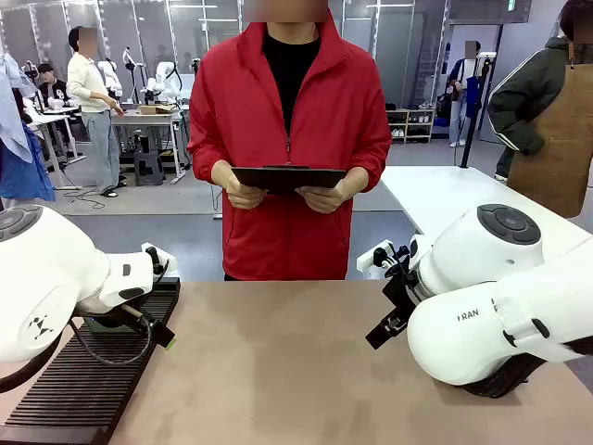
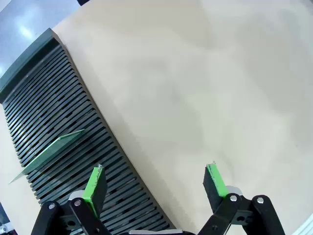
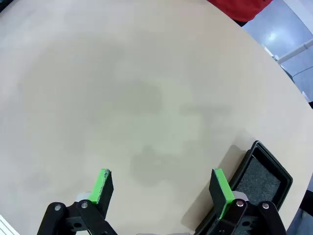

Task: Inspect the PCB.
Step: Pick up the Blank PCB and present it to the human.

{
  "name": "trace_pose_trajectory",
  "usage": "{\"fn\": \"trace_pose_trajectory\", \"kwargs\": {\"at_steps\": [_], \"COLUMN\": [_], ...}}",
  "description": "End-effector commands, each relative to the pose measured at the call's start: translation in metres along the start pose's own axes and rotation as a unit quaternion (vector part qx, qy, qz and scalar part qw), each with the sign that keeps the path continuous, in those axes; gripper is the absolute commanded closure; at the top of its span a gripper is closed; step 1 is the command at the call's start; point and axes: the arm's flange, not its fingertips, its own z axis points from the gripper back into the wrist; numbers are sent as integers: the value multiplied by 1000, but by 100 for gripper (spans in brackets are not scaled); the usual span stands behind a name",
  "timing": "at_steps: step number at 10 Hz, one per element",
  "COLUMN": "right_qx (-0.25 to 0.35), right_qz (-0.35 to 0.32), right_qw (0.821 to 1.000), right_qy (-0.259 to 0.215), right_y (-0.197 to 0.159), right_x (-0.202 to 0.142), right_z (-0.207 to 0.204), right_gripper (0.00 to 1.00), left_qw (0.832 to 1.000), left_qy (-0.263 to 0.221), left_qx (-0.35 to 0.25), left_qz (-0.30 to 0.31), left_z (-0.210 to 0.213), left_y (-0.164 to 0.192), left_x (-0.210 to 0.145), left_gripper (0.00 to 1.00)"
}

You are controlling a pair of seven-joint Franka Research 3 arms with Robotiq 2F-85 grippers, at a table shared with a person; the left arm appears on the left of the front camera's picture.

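PCB (image 2: 49, 151) on edge in slotted rack (image 2: 54, 93) | left gripper (image 2: 155, 180) spread wide, empty | right gripper (image 3: 159, 182) spread wide, empty

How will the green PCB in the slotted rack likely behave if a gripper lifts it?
The PCB looks thin and flat, so probably light and fairly stiff. It leans on edge in the black rack, so a sideways push may tip it.

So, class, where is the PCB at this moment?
In the left wrist view the PCB stands tilted in a slot of the ribbed black rack, on the robot's left side of the table, near the open left gripper.
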Motion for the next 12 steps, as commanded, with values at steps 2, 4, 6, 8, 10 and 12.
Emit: {"fn": "trace_pose_trajectory", "kwargs": {"at_steps": [2,4,6,8,10,12], "right_qx": [0,0,0,0,1,52], "right_qz": [0,0,0,0,7,-31], "right_qw": [1000,1000,1000,1000,1000,998], "right_qy": [0,0,0,0,-7,-30], "right_y": [0,0,0,0,-10,-25], "right_x": [0,0,0,0,12,29], "right_z": [0,0,0,0,21,67], "right_gripper": [0,0,0,0,0,0], "left_qw": [1000,1000,1000,1000,1000,999], "left_qy": [0,0,0,0,0,23], "left_qx": [0,0,0,0,0,-20], "left_qz": [0,0,0,0,0,17], "left_z": [0,0,0,0,0,46], "left_y": [0,0,0,0,0,12], "left_x": [0,0,0,0,0,9], "left_gripper": [0,0,0,0,0,0]}}
